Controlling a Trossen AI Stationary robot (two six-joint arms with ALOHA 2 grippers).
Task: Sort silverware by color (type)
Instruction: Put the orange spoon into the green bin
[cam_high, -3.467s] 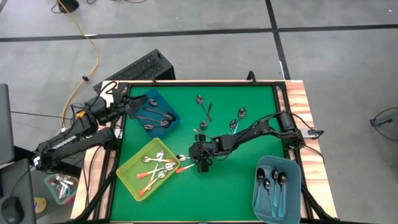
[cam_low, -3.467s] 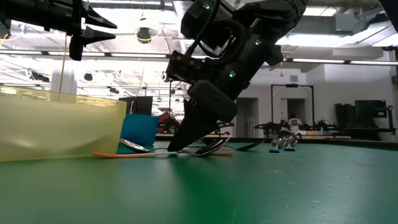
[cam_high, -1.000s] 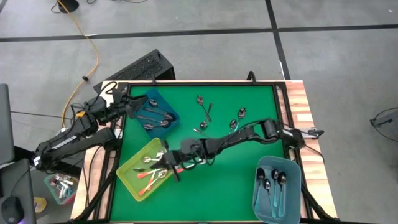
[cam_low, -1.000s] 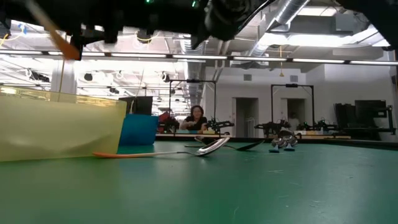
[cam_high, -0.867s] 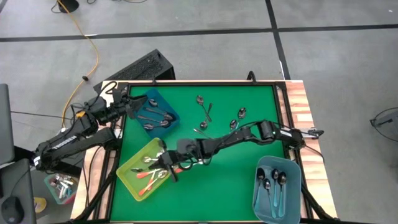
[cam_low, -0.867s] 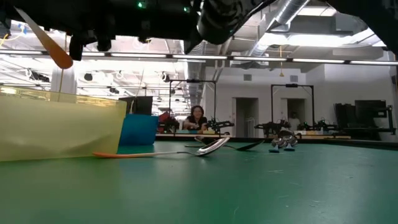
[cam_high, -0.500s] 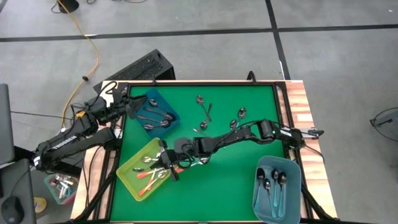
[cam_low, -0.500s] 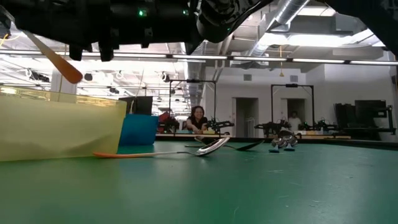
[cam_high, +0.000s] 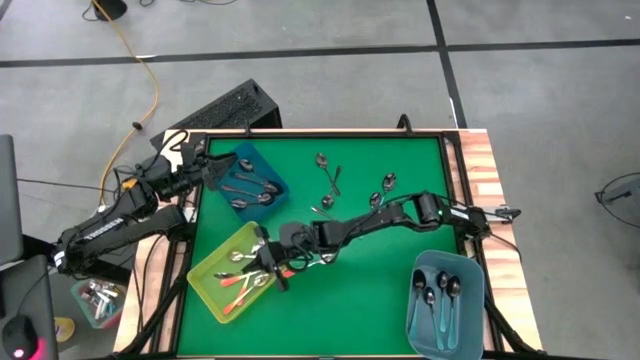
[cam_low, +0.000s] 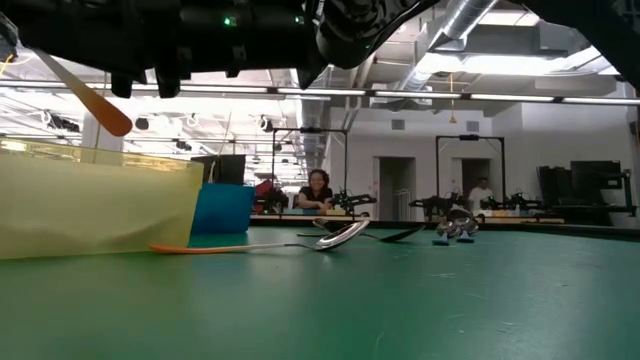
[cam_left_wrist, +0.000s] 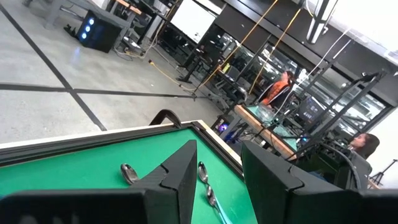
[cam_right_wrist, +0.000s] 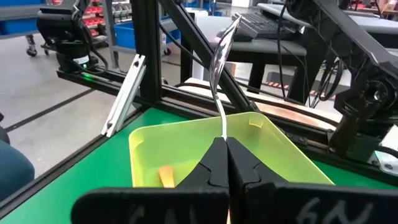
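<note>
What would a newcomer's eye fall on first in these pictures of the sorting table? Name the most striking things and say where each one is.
First, the right gripper, shut on a spoon and holding it above the yellow bin at the front left of the green table. Next, the two blue bins: a dark blue one at the back left, with the left gripper waiting at its edge, and a lighter one at the front right. Loose spoons lie mid-table.

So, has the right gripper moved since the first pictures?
Yes. In the high view the right gripper has moved from the middle of the table toward the left, and now hangs over the yellow bin, shut on a spoon.
</note>
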